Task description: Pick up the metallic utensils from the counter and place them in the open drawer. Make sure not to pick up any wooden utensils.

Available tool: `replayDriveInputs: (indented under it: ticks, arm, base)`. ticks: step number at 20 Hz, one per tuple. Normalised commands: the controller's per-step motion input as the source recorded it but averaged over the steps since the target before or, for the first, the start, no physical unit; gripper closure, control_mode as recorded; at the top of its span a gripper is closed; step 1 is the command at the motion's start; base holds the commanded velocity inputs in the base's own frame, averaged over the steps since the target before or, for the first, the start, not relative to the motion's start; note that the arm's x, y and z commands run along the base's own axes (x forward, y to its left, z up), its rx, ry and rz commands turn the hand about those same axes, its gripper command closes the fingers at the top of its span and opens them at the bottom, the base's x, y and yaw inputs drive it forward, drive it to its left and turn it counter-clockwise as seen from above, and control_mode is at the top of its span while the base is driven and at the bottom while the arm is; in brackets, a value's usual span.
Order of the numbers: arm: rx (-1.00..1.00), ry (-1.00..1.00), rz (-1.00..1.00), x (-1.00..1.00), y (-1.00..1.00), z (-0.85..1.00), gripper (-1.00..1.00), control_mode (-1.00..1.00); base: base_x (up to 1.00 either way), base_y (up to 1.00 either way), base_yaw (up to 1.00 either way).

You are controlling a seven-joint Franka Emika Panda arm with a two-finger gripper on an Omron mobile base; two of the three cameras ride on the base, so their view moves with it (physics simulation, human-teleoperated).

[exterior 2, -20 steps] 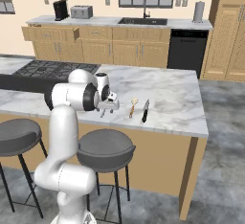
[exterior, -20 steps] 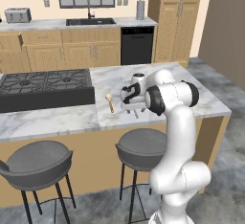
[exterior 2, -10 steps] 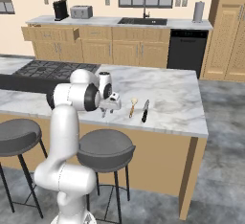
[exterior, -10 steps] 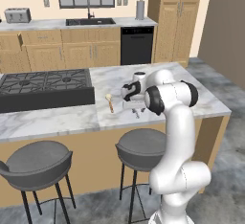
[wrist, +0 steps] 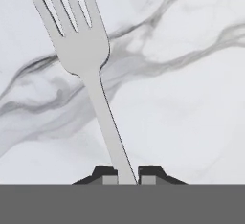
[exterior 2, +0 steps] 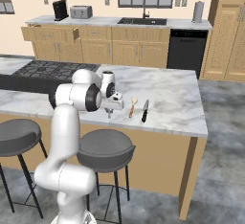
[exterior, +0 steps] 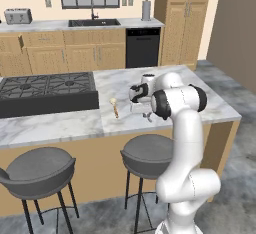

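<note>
Tool point(wrist: 127, 176) open astride fork point(wrist: 83, 50) handle, low over bench point(wrist: 191, 98); long axis straight ahead, tines outward. Open drawer point(exterior 2: 50, 34) far across, beyond the cooktop point(exterior 2: 43, 70).

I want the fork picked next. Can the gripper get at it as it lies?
Probably yes: the gripper sits low over the counter, its fingertips either side of the fork handle, nothing between.

No readable text, labels, brands, numbers or signs on any surface in these views.
</note>
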Motion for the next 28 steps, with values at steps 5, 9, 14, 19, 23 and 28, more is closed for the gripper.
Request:
replayDriveInputs:
  ticks: [5, 9, 14, 19, 23, 28]
  arm:
    - [0.0, 0.0, -0.06, -0.09, 0.15, 0.0, 1.0, -1.0]
    - [0.0, 0.02, -0.18, -0.15, 0.06, 0.43, 1.0, -1.0]
    - [0.0, 0.0, -0.21, -0.62, 0.23, 0.64, 1.0, -1.0]
    - [-0.05, 0.0, -0.15, -0.78, 0.39, 0.74, 1.0, -1.0]
    - [-0.07, 0.0, -0.13, -0.92, 0.32, 0.75, 1.0, -1.0]
    - [-0.08, 0.0, -0.11, -0.99, 0.02, 0.67, 1.0, -1.0]
  base:
    - [0.0, 0.0, 0.0]
    - [0.0, 0.0, 0.0]
    - [0.0, 0.0, 0.0]
    - [0.0, 0.0, 0.0]
    - [0.0, 0.0, 0.0]
    - [0.0, 0.0, 0.0]
